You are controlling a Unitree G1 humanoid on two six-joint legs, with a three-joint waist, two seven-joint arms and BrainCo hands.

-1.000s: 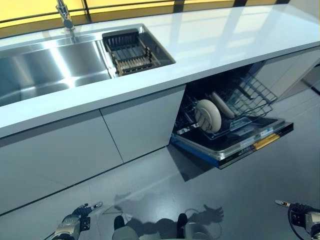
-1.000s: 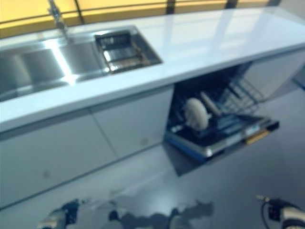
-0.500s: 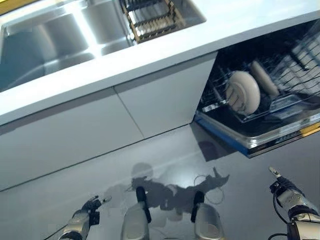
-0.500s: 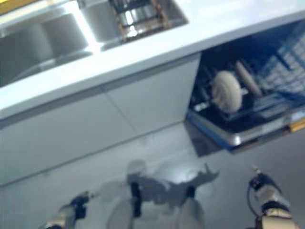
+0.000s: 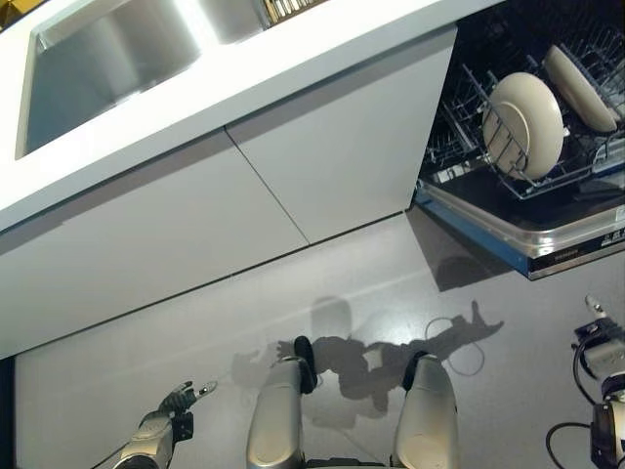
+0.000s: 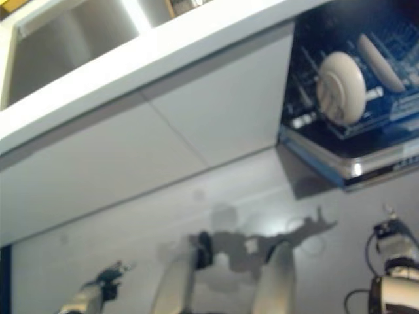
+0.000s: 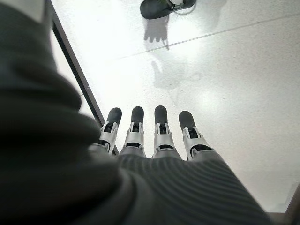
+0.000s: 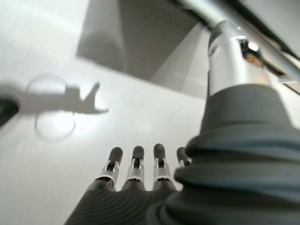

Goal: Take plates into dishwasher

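Both hands hang low over the floor and hold nothing; the left hand shows its fingers straight and side by side in its wrist view, with only pale floor past the dark tips; the right hand shows the same, fingers straight in a row above bare floor, thumb out of the way. In the head views the left hand sits at the lower left and the right hand at the lower right, each well apart from the counter, but the right one close to the dishwasher's open door; the dishwasher stands open at the upper right, its rack pulled out over the dropped door. 2 plates are already in that rack; a round cream plate stands on edge between the wires, and a second plate leans just behind it, nearer the cavity. The sink shows at the upper left, and no plate can be seen in the part of it that is in view; the counter's top is mostly out of frame, so whether more plates wait there cannot be told. I judge this to be a pause between loads, or the close of the job, rather than a carry; neither hand is near a plate. If more remain, the next move calls for raising a hand to counter height, finding a plate, curling the fingers over its rim, and then bringing it round to a free slot beside the 2 already racked without knocking them.
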